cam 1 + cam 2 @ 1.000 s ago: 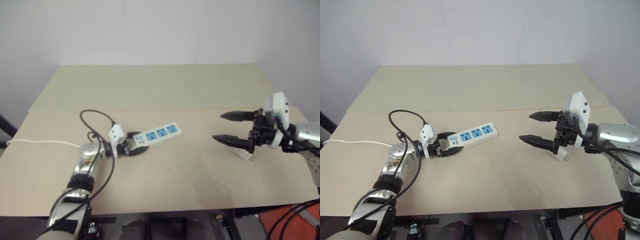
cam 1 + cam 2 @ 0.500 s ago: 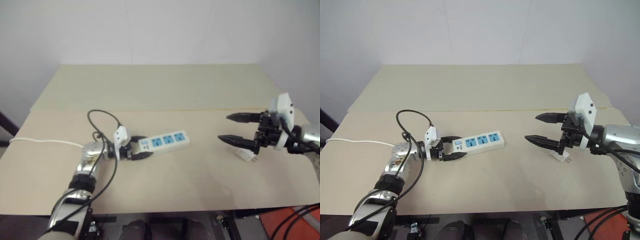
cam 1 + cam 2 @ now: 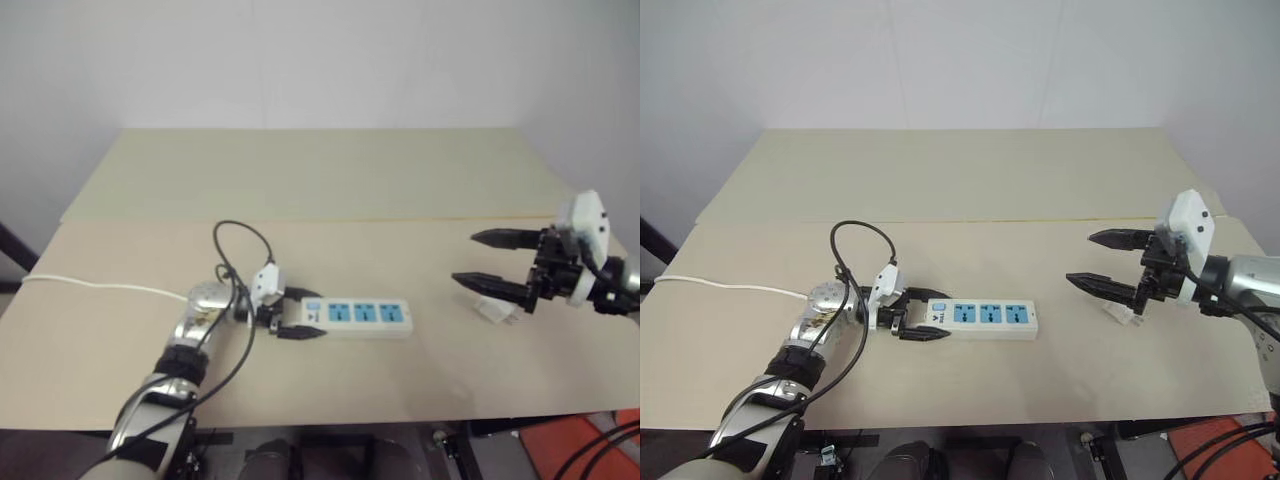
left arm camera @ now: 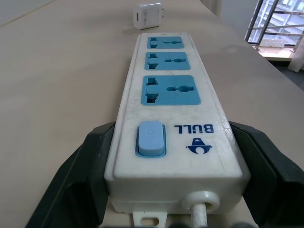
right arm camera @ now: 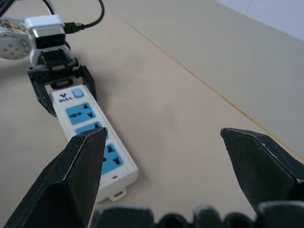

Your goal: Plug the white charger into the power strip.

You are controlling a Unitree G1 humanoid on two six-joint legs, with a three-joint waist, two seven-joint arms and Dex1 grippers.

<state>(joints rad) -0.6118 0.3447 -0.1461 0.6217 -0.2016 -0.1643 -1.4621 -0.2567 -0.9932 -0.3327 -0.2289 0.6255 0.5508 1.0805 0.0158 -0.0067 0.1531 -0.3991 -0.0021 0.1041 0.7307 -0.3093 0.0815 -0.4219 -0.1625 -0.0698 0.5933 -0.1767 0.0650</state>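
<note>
1. A pale beige tabletop [image 3: 970, 180] stands against a plain white wall, with a seam running across it partway back.
2. The power strip [image 3: 980, 316], a long narrow white plastic bar with three blue sockets and a light blue switch, lies flat near the table's front edge, lengthwise across the view, switch end toward the robot's left.
3. The left gripper [image 3: 922, 315] reaches in low from the left, its forearm angled up from the front edge and the wrist bent so the black fingers point to the right, nearly level with the table.
4. Its two fingers are pinched against the long sides of the strip's switch end; the left wrist view shows them hugging both sides beside the switch.
5. A thin white cord [image 3: 730, 285] trails off toward the table's left edge.
6. The right gripper [image 3: 1110, 264] hangs above the table's right side, pointing left, its fingers spread wide with nothing between them.
7. The white charger [image 3: 494, 310], a small white cube-shaped adapter, rests on the table just below that gripper, well apart from the strip.
</note>
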